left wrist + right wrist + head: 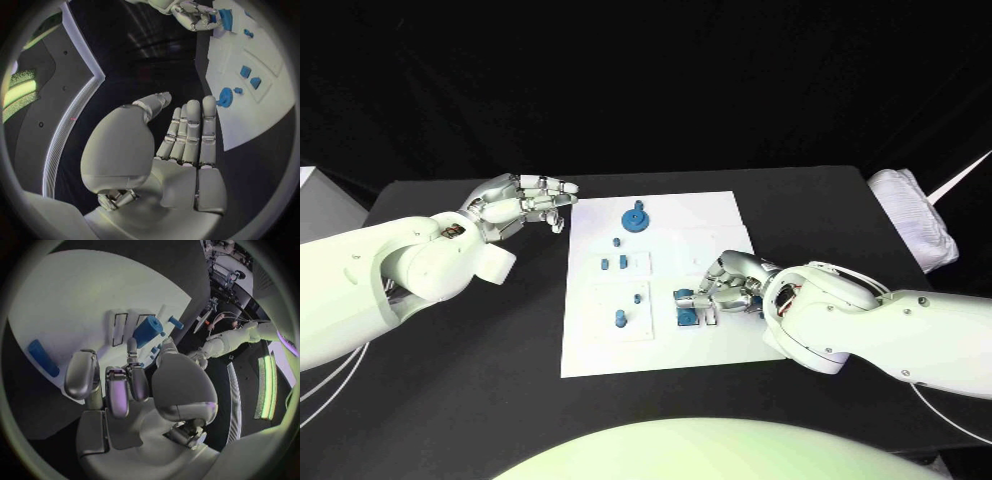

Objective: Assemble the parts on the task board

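The white task board (678,345) lies in the middle of the black table. A blue gear (636,218) stands near the board's far edge, with several small blue parts (616,263) on the board's left half. My right hand (730,282) hovers over the board's right side. Its thumb and a finger are over a blue cylinder (147,331), seen from the head as two blue patches (687,297), with a finger across its middle. A long blue part (42,357) lies apart on the board. My left hand (525,204) hovers off the board's far left corner, fingers straight and empty (187,135), the gear (225,96) beyond them.
A white padded bundle (917,215) lies at the table's far right edge. A pale box (309,200) stands off the table's left side. Bare black tabletop runs along both sides of the board.
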`<state>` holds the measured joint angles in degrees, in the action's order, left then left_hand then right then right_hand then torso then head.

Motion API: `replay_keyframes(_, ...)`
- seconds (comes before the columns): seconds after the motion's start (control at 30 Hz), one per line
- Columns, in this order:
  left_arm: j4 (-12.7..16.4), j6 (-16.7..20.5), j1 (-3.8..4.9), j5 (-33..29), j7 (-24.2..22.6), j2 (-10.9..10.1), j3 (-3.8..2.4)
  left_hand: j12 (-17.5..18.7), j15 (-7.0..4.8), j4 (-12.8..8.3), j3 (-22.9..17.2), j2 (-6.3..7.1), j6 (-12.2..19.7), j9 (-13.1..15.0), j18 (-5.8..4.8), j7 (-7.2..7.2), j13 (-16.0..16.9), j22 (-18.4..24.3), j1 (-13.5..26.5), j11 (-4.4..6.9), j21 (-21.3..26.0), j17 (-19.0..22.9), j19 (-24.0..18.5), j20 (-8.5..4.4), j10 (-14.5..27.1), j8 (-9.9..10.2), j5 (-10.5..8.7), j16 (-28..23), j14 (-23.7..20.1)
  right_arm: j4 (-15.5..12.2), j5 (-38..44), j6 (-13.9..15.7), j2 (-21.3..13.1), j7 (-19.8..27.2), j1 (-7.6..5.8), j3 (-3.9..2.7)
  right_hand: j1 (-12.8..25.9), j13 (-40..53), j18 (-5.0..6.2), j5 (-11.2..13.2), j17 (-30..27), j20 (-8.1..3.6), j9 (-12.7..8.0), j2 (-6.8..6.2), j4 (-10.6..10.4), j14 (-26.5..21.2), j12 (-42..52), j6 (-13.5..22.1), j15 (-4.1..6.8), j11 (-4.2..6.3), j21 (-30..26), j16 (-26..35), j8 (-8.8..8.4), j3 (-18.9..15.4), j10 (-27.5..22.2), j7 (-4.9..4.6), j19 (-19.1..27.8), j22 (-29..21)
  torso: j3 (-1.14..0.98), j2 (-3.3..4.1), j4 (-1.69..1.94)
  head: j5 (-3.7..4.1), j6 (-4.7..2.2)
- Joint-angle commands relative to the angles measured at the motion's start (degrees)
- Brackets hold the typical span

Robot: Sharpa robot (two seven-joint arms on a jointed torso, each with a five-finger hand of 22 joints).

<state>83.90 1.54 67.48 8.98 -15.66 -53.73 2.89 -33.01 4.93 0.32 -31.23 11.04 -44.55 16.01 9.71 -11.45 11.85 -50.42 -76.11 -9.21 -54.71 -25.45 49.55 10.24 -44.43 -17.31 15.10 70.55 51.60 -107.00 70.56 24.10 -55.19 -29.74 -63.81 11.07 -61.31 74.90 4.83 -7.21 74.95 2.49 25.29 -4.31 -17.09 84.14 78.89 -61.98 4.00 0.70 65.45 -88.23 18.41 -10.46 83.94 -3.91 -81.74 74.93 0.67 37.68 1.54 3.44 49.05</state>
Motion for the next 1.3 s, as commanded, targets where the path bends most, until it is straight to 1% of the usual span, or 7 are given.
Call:
replay_keyframes(0.03,0.11,-0.93,-0.02,0.19,-0.19,0.05,-0.04,-0.27,0.23,0.31,-0.04,-0.41,0.33,-0.06,0.86,-1.10,-0.08,0.08,0.01,0.04,0.39,0.08,0.13,0.43,0.28,-0.32,0.22,0.15,-0.10,-0.20,0.77,0.56,-0.07,1.14,0.05,0.00,0.53,7.04,0.02,0.33,9.32,0.00,0.04,0.03,0.09,4.64,-0.30,0.39,-0.19,-0.44,-0.32,0.30,0.23,0.66,1.29,-0.10,0.39,1.19,-0.01,0.01,-0.01,0.08,0.00)
replay_keyframes(0.33,0.04,-0.94,-0.03,0.19,-0.21,0.03,-0.04,-0.27,0.23,0.31,-0.04,-0.41,0.33,-0.06,0.86,-1.10,-0.08,0.08,0.01,0.04,0.39,0.08,0.13,0.43,0.28,-0.32,0.22,0.15,-0.10,-1.53,0.87,0.24,-1.74,4.34,0.04,0.00,-6.31,7.40,-0.02,-1.45,9.44,-0.05,0.13,0.75,0.47,4.68,-0.20,0.57,-0.11,-0.34,-0.38,0.32,0.80,2.23,1.48,0.01,0.16,1.52,-0.06,-0.02,-0.04,-0.01,-0.03)
replay_keyframes(0.5,-0.07,-0.97,-0.03,0.19,-0.22,0.02,-0.04,-0.27,0.23,0.31,-0.04,-0.41,0.33,-0.06,0.86,-1.10,-0.08,0.08,0.01,0.04,0.39,0.08,0.13,0.43,0.28,-0.32,0.22,0.15,-0.10,-2.93,0.84,-0.51,-3.09,5.91,0.02,0.00,-9.97,7.77,-0.08,-1.88,9.75,-0.19,0.36,0.49,0.66,4.76,0.14,-0.01,0.08,-0.08,-0.15,0.23,1.55,2.24,1.71,0.32,-0.04,1.85,-0.08,-0.01,-0.07,-0.04,-0.05)
replay_keyframes(0.63,-0.12,-1.02,-0.04,0.19,-0.22,0.04,-0.03,-0.27,0.23,0.31,-0.04,-0.41,0.33,-0.06,0.86,-1.10,-0.08,0.08,0.01,0.04,0.39,0.08,0.13,0.43,0.28,-0.32,0.22,0.15,-0.10,-3.27,1.24,-1.13,-3.61,5.93,0.01,0.00,-13.41,7.96,-0.16,-0.92,10.08,-0.43,0.84,-0.14,0.58,4.83,0.23,-0.98,0.38,0.30,0.15,0.12,2.80,2.76,1.84,0.79,-0.26,2.23,-0.05,0.00,-0.08,0.13,-0.10)
replay_keyframes(0.9,-0.16,-1.09,-0.06,0.19,-0.22,0.15,-0.03,-0.27,0.23,0.31,-0.04,-0.41,0.33,-0.06,0.86,-1.10,-0.08,0.08,0.01,0.04,0.39,0.08,0.13,0.43,0.28,-0.32,0.22,0.15,-0.10,-1.89,2.70,-1.35,-2.85,4.34,0.02,0.01,-14.35,8.66,-0.39,-0.06,10.84,-0.77,1.55,0.01,0.38,4.99,1.17,-1.94,0.79,0.81,1.35,-0.16,4.30,2.94,2.33,1.37,-0.78,3.03,0.01,0.00,0.01,0.12,-0.23)
replay_keyframes(1.13,-0.20,-1.09,-0.09,0.19,-0.22,0.14,-0.03,-0.39,0.25,0.44,-0.01,-0.38,0.37,-0.06,0.86,-1.13,-0.12,0.11,0.05,0.02,0.44,0.09,0.16,0.43,0.34,-0.43,0.17,0.16,-0.12,-0.28,2.38,-2.21,-1.67,3.68,0.13,0.01,-15.07,9.27,-0.56,-0.12,11.42,-1.12,2.04,1.94,0.53,5.11,2.01,-2.02,1.17,1.27,2.18,-0.39,5.33,3.50,2.77,1.91,-1.16,3.63,0.01,0.04,0.05,0.28,-0.11)
replay_keyframes(1.3,-0.20,-0.95,-0.10,0.19,-0.21,0.11,-0.03,-0.39,0.25,0.44,-0.01,-0.38,0.37,-0.06,0.86,-1.13,-0.12,0.11,0.05,0.02,0.44,0.09,0.16,0.43,0.34,-0.43,0.17,0.16,-0.12,0.31,2.50,-3.25,-1.42,3.61,0.18,0.02,-16.76,9.47,-0.63,-0.14,11.63,-1.31,2.23,2.52,0.76,5.16,2.22,-1.69,1.36,1.47,2.47,-0.47,5.76,3.82,2.90,2.11,-1.30,3.90,0.05,0.02,-0.01,0.05,0.01)
